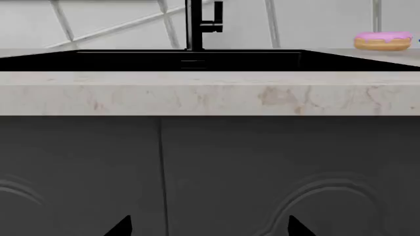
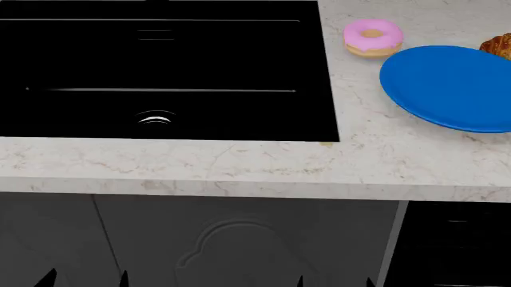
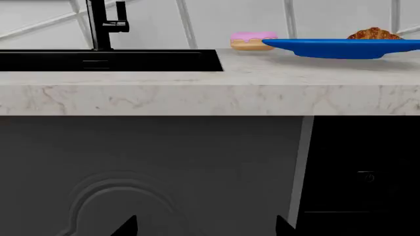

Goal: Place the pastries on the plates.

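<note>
The pink-iced ring donut (image 2: pixel 372 37) lies on the marble counter just behind the plain bright blue plate (image 2: pixel 451 86); it also shows in the left wrist view (image 1: pixel 383 41) and the right wrist view (image 3: pixel 253 41). The croissant (image 2: pixel 498 45) sits at the plate's far right edge, cut off by the frame; it shows behind the plate (image 3: pixel 341 48) in the right wrist view (image 3: pixel 374 34). The blue-rimmed white plate is out of view. My left gripper (image 2: pixel 84 280) and right gripper (image 2: pixel 334 282) hang low before the cabinet doors, both open and empty.
A black sink (image 2: pixel 160 72) fills the counter's left part, with a black tap (image 1: pixel 196 24) behind it. The marble counter (image 2: pixel 239 167) has a thick front edge. Dark cabinet doors (image 2: pixel 239 245) stand below, and a black appliance front (image 2: pixel 455 245) at the right.
</note>
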{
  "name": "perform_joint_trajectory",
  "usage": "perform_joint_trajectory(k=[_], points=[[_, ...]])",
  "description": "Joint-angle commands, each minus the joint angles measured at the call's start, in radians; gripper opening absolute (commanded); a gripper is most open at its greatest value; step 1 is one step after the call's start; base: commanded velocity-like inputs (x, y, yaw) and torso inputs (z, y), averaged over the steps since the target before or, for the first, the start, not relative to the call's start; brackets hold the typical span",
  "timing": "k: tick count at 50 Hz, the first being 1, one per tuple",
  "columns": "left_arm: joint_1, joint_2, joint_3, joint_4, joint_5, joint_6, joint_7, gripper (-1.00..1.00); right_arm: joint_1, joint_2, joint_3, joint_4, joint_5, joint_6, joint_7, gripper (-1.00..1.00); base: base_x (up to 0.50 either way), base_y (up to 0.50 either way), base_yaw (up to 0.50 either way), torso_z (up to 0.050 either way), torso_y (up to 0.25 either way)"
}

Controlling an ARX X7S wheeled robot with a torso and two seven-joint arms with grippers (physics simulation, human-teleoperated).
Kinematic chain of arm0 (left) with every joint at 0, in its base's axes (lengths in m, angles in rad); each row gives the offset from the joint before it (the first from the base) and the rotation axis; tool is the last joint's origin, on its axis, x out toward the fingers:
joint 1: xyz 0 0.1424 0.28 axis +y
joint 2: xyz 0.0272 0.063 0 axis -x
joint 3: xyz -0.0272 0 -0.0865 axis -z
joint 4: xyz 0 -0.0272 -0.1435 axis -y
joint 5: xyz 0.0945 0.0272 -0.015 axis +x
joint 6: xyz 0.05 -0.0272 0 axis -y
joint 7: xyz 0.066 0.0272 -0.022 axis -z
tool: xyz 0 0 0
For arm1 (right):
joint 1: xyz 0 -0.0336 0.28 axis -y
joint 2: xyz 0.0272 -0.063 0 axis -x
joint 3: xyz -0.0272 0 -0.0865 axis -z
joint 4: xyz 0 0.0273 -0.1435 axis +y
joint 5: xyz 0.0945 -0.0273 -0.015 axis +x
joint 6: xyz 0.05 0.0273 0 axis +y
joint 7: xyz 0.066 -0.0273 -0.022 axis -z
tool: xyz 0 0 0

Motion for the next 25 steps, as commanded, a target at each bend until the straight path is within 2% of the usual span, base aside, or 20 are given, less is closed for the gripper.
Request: perform_joint_trajectory(k=[1, 4, 6, 8, 11, 13, 25], points=[[-0.008, -0.030, 0.035, -0.024, -0.030, 0.017, -0.034, 1.00, 0.004, 0.019, -0.024, 0.013, 0.019, -0.010, 0.023, 1.00, 0.00, 0.00, 0.00, 0.000, 0.000], [0.104, -0.044, 0.038, 0.118, -0.062, 0.009, -0.030, 1.00, -0.053, 0.025, -0.041, -0.061, 0.030, 0.002, 0.046, 1.00, 0.00, 0.00, 0.00, 0.000, 0.000], [0.113, -0.051, 0.039, 0.102, -0.071, 0.034, -0.029, 1.00, -0.060, 0.029, -0.044, -0.076, 0.049, 0.015, 0.054, 1.00, 0.00, 0.00, 0.00, 0.000, 0.000], [0.156, -0.061, 0.041, 0.165, -0.077, 0.011, -0.034, 1.00, -0.061, 0.033, -0.052, -0.081, 0.057, 0.024, 0.062, 1.00, 0.00, 0.00, 0.00, 0.000, 0.000], [0.148, -0.067, 0.047, 0.152, -0.081, 0.008, -0.036, 1.00, -0.059, 0.040, -0.061, -0.084, 0.065, 0.029, 0.071, 1.00, 0.00, 0.00, 0.00, 0.000, 0.000], [0.092, -0.065, 0.055, 0.069, -0.077, 0.031, -0.038, 1.00, -0.052, 0.045, -0.066, -0.080, 0.068, 0.037, 0.077, 1.00, 0.00, 0.00, 0.00, 0.000, 0.000], [0.080, -0.076, 0.075, 0.079, -0.093, -0.002, -0.065, 1.00, -0.042, 0.071, -0.088, -0.078, 0.087, 0.049, 0.096, 1.00, 0.00, 0.00, 0.00, 0.000, 0.000]])
